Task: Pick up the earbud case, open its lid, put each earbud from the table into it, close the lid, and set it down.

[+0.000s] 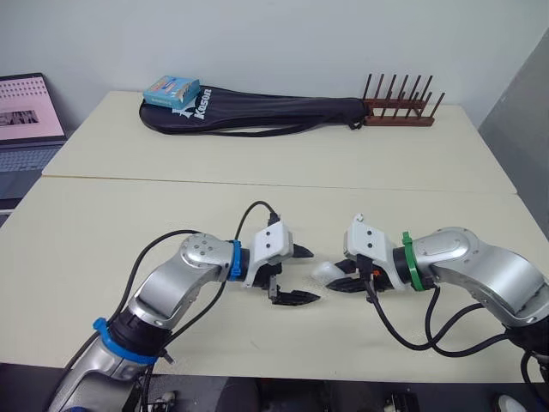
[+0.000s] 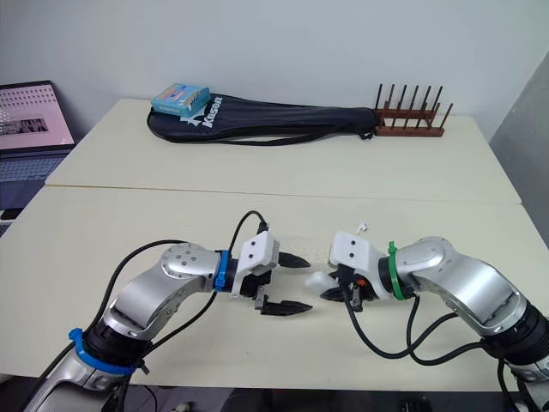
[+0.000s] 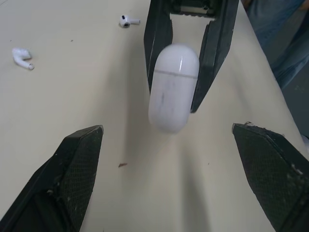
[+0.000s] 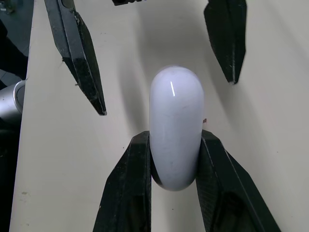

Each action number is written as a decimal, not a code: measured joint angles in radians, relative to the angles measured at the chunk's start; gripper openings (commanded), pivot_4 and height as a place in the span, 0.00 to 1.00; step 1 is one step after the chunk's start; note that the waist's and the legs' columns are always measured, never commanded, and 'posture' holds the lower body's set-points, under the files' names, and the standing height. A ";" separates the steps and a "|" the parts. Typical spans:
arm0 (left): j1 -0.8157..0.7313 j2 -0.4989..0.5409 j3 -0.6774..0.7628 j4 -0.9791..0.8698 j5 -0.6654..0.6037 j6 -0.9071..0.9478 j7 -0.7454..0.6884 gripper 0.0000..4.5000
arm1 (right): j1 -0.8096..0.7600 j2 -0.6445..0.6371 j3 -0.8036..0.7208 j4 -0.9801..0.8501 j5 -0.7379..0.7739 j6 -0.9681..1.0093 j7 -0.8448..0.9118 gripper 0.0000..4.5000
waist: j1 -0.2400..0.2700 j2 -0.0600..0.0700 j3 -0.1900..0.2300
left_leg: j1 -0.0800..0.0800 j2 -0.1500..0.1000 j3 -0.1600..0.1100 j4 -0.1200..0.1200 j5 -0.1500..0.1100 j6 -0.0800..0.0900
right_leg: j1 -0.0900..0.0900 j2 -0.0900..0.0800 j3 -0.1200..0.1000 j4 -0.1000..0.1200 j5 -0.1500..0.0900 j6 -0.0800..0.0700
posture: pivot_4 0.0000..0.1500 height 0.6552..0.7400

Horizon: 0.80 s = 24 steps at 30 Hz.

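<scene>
1. Room: pale wall (image 1: 257,43), two cream tables pushed together, with the seam of the near table (image 1: 129,223) running across in front of me.
2. Back table: a black racket bag (image 1: 257,112) lies lengthwise, with white lettering (image 1: 202,106) that reads "Kason".
3. A blue box (image 1: 171,90) sits on the bag's wide end. I can't read its print.
4. A wooden rack (image 1: 399,112) with upright pegs stands at the bag's narrow end, touching or just beside it.
5. An open laptop (image 1: 26,120) is off the table's left edge. It has a pink screen and the text is too small to read.
6. The right gripper (image 1: 341,276) is clamped on the earbud case (image 1: 324,273), one black finger (image 4: 130,188) on each long side.
7. The case is white and pill-shaped, and pokes out past the fingertips toward the left arm, over the front of the near table. I see no logo on it, only a glint.
8. In the left wrist view a thin seam line crosses the case nearer its gripped end, so the lid is closed.
9. The left gripper (image 1: 307,275) is spread wide and gripping nothing. It faces the case's free end, close but not touching.
10. In the right wrist view the left fingers (image 4: 77,58) flank the space beyond the case's tip.
11. One earbud (image 3: 127,21) lies on the table just beside the right gripper's fingers.
12. The second earbud (image 3: 21,57) lies on the table apart from the first.
</scene>
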 measured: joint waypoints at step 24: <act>-0.068 -0.059 -0.051 0.074 0.050 0.017 -0.069 0.17 | 0.001 0.029 0.000 0.012 -0.107 -0.001 0.082 0.18 | 0.000 0.000 0.000 | 0.000 -0.001 -0.001 0.010 0.000 0.000 | 0.000 0.000 0.000 0.009 0.000 0.000 | 1.00 0.63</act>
